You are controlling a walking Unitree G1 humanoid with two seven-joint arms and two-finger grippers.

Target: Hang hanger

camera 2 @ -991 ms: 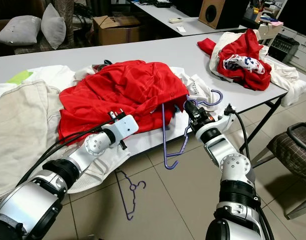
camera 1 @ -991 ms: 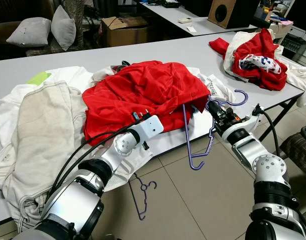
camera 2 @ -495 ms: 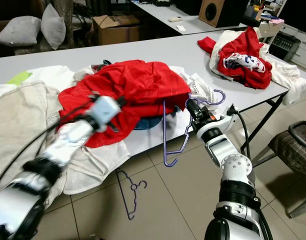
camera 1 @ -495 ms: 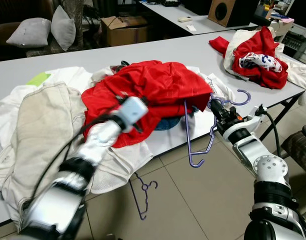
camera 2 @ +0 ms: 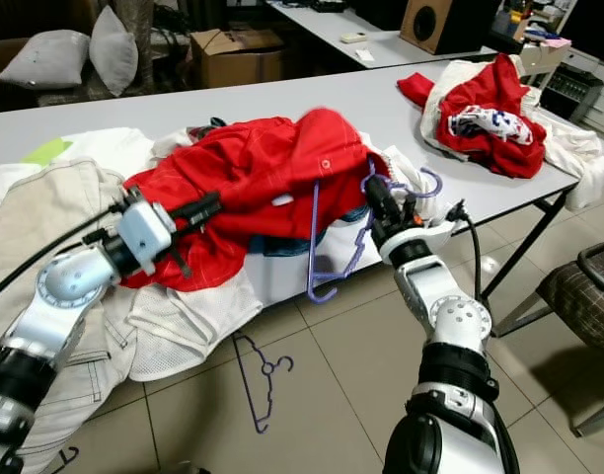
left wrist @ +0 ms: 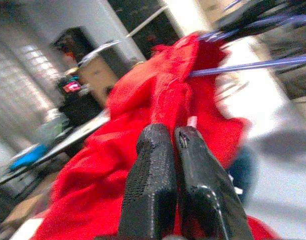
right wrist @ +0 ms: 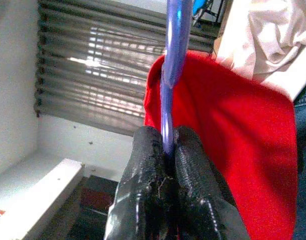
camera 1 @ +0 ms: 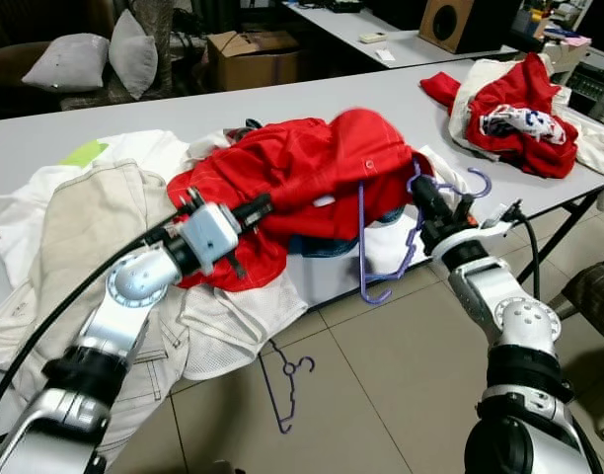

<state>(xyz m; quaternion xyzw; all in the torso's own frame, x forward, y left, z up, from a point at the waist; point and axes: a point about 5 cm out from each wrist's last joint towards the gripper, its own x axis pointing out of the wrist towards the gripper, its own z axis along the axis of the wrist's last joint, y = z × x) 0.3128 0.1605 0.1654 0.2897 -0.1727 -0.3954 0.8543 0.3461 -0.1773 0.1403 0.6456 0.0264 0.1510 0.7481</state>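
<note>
Left eye view: the left gripper (camera 1: 261, 206) has come up off the table edge in the last second and now holds the red shirt (camera 1: 302, 168) raised, so a peak of cloth stands higher over the grey table (camera 1: 124, 123) than it did before. Its fingers are pressed together on a fold of that shirt in the left wrist view. The right gripper (camera 1: 420, 197) has stayed almost where it was, pinched tight on the wire of the purple hanger (camera 1: 376, 237), which now hangs against the shirt's lifted front edge, just off the table's near side. I judge the lift opens the garment for threading the hanger in. A second hanger (camera 1: 285, 380) lies on the floor below the table.
</note>
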